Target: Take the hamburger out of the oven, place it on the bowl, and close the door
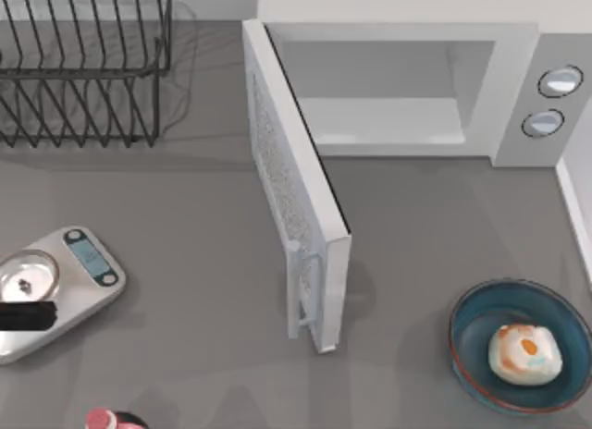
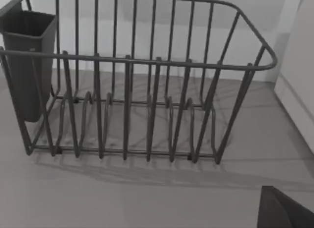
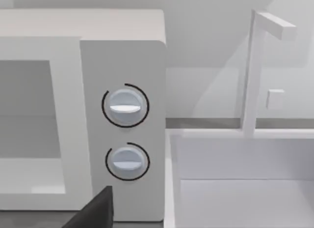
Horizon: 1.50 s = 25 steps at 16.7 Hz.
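Hamburger (image 1: 525,351) already in bowl (image 1: 481,304), right front of worktop (image 1: 185,216); oven (image 1: 518,96) cavity empty. Door (image 1: 296,207) wide open, swung out toward front, handle (image 1: 298,290) near free edge. Only door closing left.

Left hand (image 1: 26,315) at far left edge, over scale (image 1: 88,263); open or closed: cannot tell. Right hand: facing oven knobs; open or closed: cannot tell.

Risks: push too near hinge, little swing, door left ajar. Fast sweep, slam or rebound. Arm path past bowl, nudge or tip. Glancing contact on handle, slip off edge.
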{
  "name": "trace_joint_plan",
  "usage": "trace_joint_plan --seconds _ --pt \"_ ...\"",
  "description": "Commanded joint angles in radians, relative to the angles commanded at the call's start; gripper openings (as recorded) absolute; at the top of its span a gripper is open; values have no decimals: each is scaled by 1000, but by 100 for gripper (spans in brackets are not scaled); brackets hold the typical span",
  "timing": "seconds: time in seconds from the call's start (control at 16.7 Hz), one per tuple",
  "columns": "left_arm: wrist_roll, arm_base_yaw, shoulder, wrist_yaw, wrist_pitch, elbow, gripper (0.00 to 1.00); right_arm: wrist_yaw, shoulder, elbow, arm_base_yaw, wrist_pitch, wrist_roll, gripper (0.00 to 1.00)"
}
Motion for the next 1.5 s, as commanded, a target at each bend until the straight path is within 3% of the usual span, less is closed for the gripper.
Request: trace_joint_plan --seconds 0.48,0.78,1.26,1.5 --pt "-287 -298 675 -165 -252 430 0 0 0 0 0 0 0 100" --pt "-421 -426 993 -230 -363 628 0 0 0 0 0 0 0 100" --pt "-454 -453 1060 -243 -385 673 0 0 0 0 0 0 0 100" --pt "-453 -454 1103 -244 -273 595 0 0 0 0 0 0 0 100"
